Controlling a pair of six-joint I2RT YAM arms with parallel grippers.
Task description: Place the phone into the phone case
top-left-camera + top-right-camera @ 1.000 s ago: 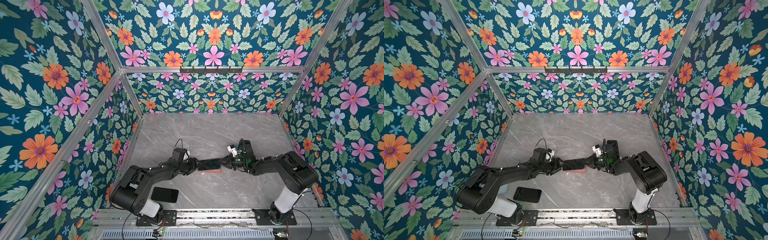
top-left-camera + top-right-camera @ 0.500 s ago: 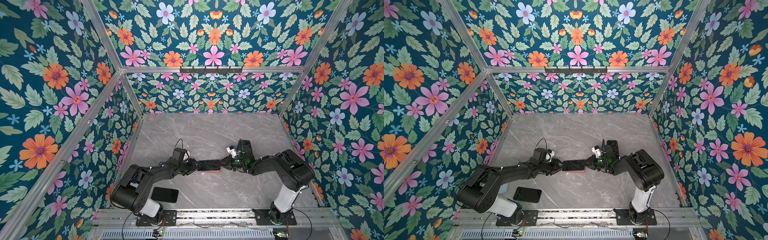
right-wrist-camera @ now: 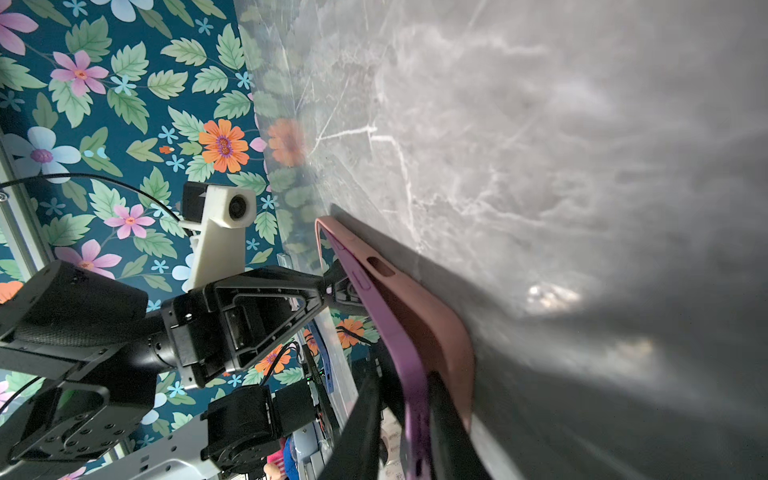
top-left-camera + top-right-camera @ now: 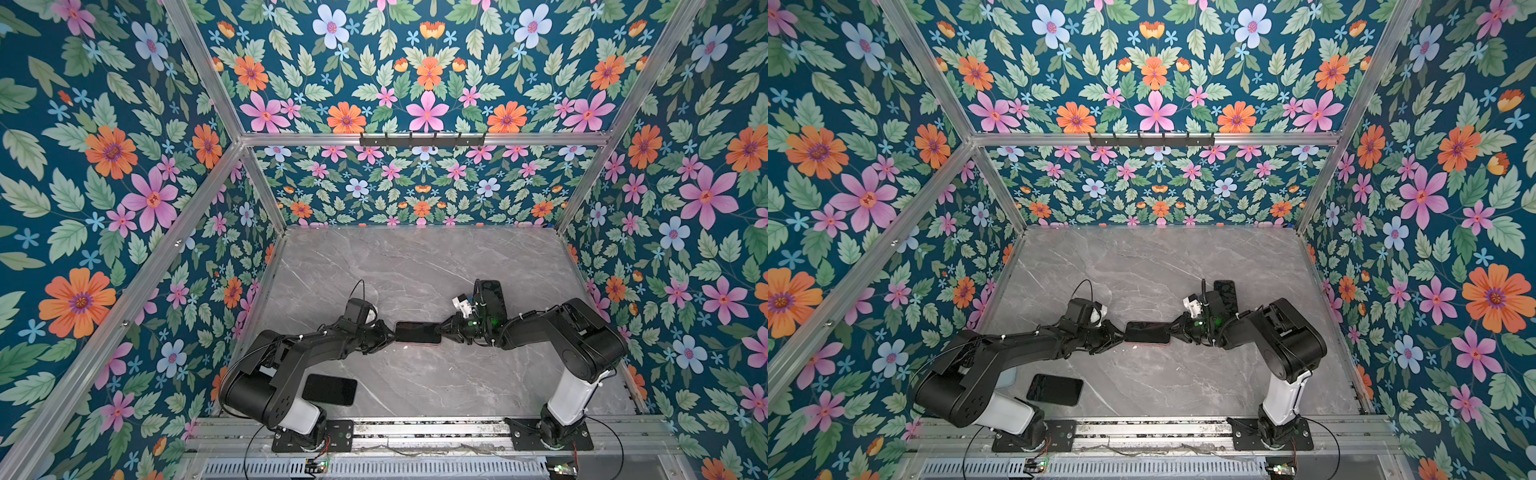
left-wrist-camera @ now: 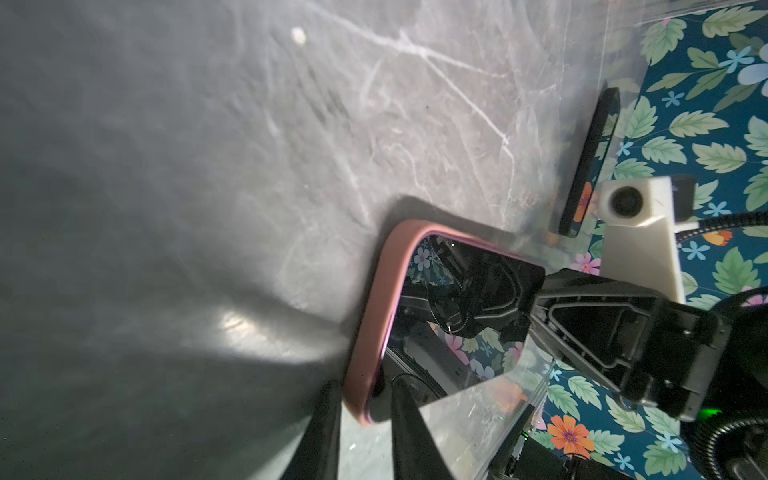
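Observation:
In both top views a black-screened purple phone (image 4: 417,331) (image 4: 1148,331) lies in a pink phone case (image 4: 417,344) at mid-table, between my two arms. My left gripper (image 4: 392,332) (image 5: 365,386) is shut on the case's left end, one finger behind the case (image 5: 386,291), the other on the phone's screen (image 5: 449,316). My right gripper (image 4: 442,330) (image 3: 403,374) straddles the other end, its jaws slightly open with a gap beside the phone (image 3: 409,357). There the purple edge stands proud of the pink case (image 3: 440,328).
A second black phone (image 4: 329,389) (image 4: 1054,389) lies flat near the front left, by the left arm's base. A dark phone-like slab (image 4: 491,295) (image 5: 590,158) lies behind the right wrist. Floral walls enclose the grey marble table (image 4: 415,257) on three sides.
My left gripper's jaws have come together on the case's left end. The right gripper's jaws have parted a little. The phone has come down and lies more level over the case.

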